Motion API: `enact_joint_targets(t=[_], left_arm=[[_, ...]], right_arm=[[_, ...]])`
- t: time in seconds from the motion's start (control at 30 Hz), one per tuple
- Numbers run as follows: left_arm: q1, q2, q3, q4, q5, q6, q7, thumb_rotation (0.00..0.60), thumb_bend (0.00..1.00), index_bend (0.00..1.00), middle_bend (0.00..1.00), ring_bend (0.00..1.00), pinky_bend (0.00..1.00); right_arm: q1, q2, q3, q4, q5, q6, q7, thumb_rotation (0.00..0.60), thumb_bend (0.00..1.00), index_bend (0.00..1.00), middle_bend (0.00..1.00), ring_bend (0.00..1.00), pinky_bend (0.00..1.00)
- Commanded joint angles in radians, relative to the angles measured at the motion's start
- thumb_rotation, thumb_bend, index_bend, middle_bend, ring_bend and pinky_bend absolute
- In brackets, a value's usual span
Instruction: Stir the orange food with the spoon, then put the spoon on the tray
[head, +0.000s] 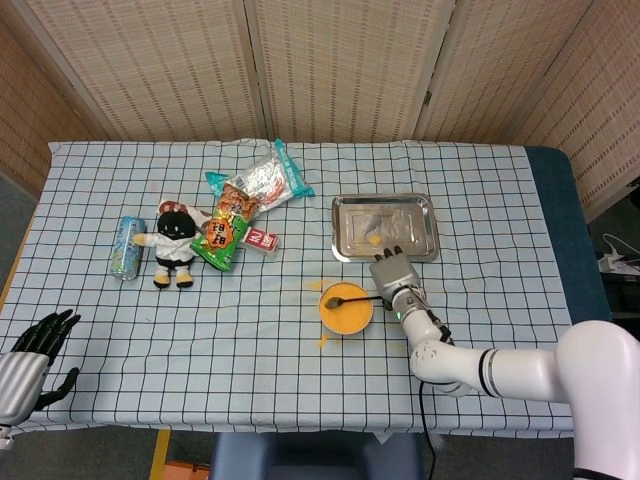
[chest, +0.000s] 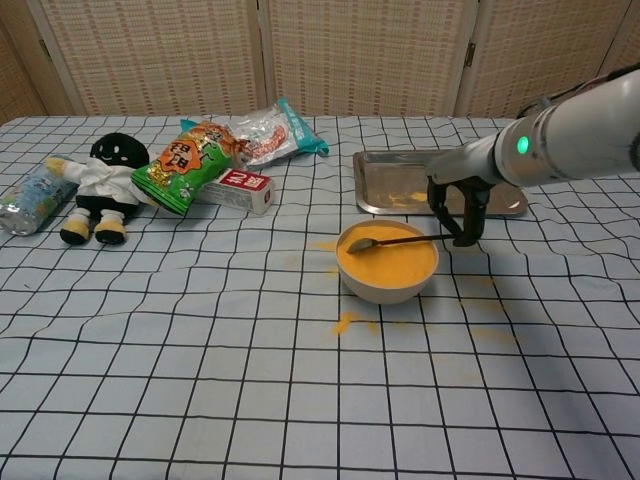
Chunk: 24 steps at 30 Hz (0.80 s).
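Observation:
A white bowl (chest: 386, 282) full of orange food (head: 346, 312) stands in the middle of the checked table. A spoon (chest: 392, 241) lies across the food, its head at the bowl's left rim (head: 334, 302). My right hand (chest: 457, 208) holds the spoon's handle just right of the bowl, fingers curled down around it (head: 393, 280). The metal tray (head: 385, 225) sits right behind the bowl with a small orange smear on it (chest: 412, 197). My left hand (head: 30, 362) hovers open at the table's near left corner, holding nothing.
A black-and-white plush toy (head: 175, 243), a can (head: 126, 246), snack bags (head: 228, 222) and a small red box (head: 262, 240) lie on the left half. Orange spills (chest: 345, 322) mark the cloth around the bowl. Folding screens stand behind the table.

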<state>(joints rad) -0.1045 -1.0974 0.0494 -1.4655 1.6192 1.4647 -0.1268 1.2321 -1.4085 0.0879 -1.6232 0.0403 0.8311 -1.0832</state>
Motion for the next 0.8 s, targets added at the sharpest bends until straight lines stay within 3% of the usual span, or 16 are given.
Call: enact_joint_targets(t=[0.03,0.13,0.27,0.43,0.6,0.8], left_arm=[[0.000,-0.001,0.001,-0.002,0.002,0.001,0.004,0.600,0.43,0.00,0.00,0.00,0.14],[0.000,-0.003,0.002,-0.004,0.006,0.002,0.009,0.600,0.43,0.00,0.00,0.00,0.13],[-0.002,-0.005,0.003,-0.008,0.009,0.001,0.018,0.600,0.43,0.00,0.00,0.00,0.13],[-0.006,-0.006,0.002,-0.010,0.006,-0.008,0.019,0.600,0.43,0.00,0.00,0.00,0.13],[-0.010,-0.006,0.001,-0.006,0.003,-0.013,0.013,0.600,0.43,0.00,0.00,0.00,0.14],[-0.013,-0.005,-0.001,-0.003,-0.005,-0.022,0.005,0.600,0.43,0.00,0.00,0.00,0.13]], right_arm=[[0.017,0.056,-0.041,-0.070,0.026,0.006,-0.003,0.600,0.62,0.84,0.11,0.00,0.00],[0.015,0.097,-0.053,-0.122,0.015,0.009,0.020,0.600,0.63,0.84,0.11,0.00,0.00],[-0.037,0.118,-0.026,-0.152,-0.129,0.052,0.136,0.600,0.63,0.84,0.11,0.00,0.00],[-0.101,0.082,-0.001,-0.112,-0.298,0.095,0.266,0.600,0.63,0.84,0.11,0.00,0.00],[-0.101,0.035,-0.011,-0.039,-0.322,0.070,0.290,0.600,0.63,0.84,0.11,0.00,0.00],[-0.071,-0.022,-0.017,0.053,-0.277,0.029,0.279,0.600,0.63,0.84,0.11,0.00,0.00]])
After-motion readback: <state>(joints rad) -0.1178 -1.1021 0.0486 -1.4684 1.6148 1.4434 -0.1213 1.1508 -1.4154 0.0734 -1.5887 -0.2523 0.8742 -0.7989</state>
